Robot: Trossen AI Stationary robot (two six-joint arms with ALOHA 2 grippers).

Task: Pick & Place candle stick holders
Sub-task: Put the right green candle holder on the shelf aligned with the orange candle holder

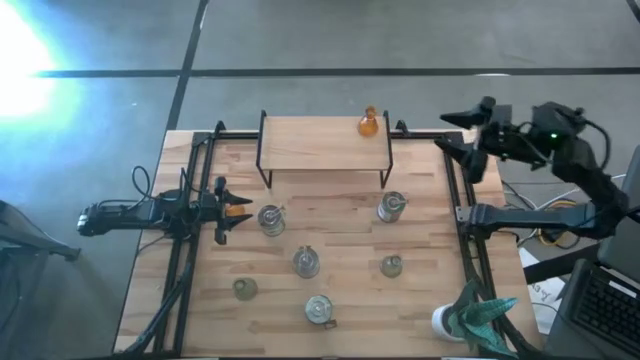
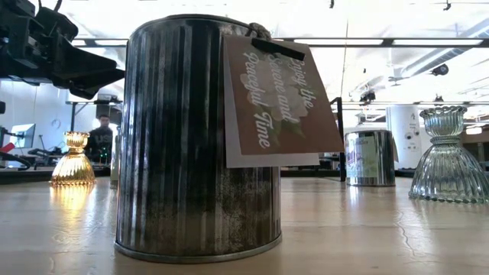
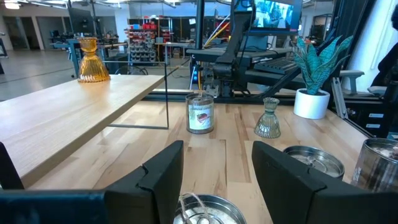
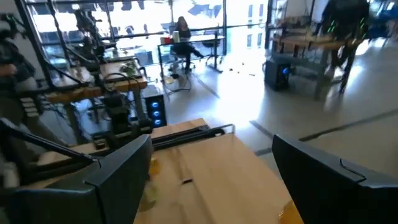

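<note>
Holders mostly loose on table, one on shelf

Nearest low cam: tagged silvery jar, prob. rigid, slick; grab round body. Left gripper part-open, empty, just beside jar. Mid-table: jars, pale green bulbs, fragile glass; pinch at neck. Far: amber bulb on shelf; right gripper wide, empty, near back-right edge.

A tagged silvery jar stands before an amber holder.
</note>
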